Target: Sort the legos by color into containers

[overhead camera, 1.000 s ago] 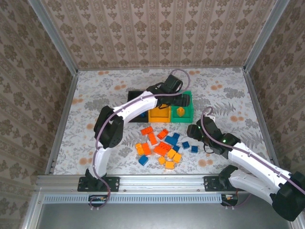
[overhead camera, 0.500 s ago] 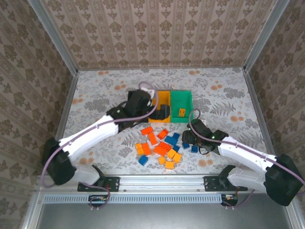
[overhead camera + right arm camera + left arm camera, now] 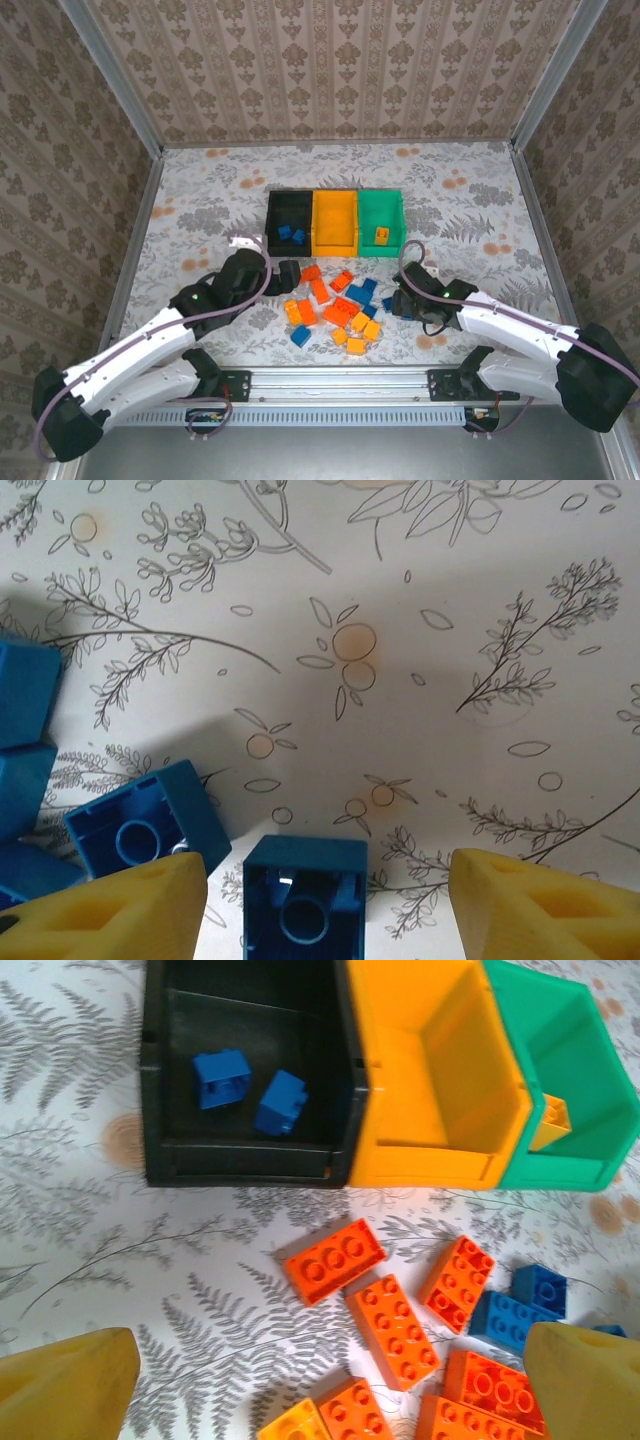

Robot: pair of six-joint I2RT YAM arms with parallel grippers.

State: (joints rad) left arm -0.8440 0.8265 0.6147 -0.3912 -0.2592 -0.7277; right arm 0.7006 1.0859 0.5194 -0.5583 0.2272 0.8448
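Observation:
The containers stand in a row: black bin [image 3: 290, 222] [image 3: 250, 1070] holding two blue legos [image 3: 222, 1078], yellow-orange bin [image 3: 335, 222] [image 3: 430, 1070] empty, green bin [image 3: 382, 220] [image 3: 560, 1080] holding one yellow-orange lego [image 3: 550, 1122]. A pile of red-orange, yellow-orange and blue legos [image 3: 335, 305] lies in front of them. My left gripper [image 3: 290, 275] [image 3: 335, 1390] hangs open at the pile's left edge, over red-orange bricks [image 3: 395, 1325]. My right gripper [image 3: 398, 300] [image 3: 325, 910] is open at the pile's right edge, with an upturned blue brick [image 3: 303, 900] between its fingers, apart from both.
A second upturned blue brick [image 3: 145, 825] lies beside the right gripper's left finger [image 3: 110, 910], with more blue bricks [image 3: 25, 740] at the left. Metal rails [image 3: 130, 260] and patterned walls fence the table. Bare patterned tabletop [image 3: 480, 220] stretches to the right of the bins.
My left arm has drawn back from over the bins to the pile's near left, and its jaws have opened wide. My right gripper has shifted slightly and its jaws have narrowed around the blue brick.

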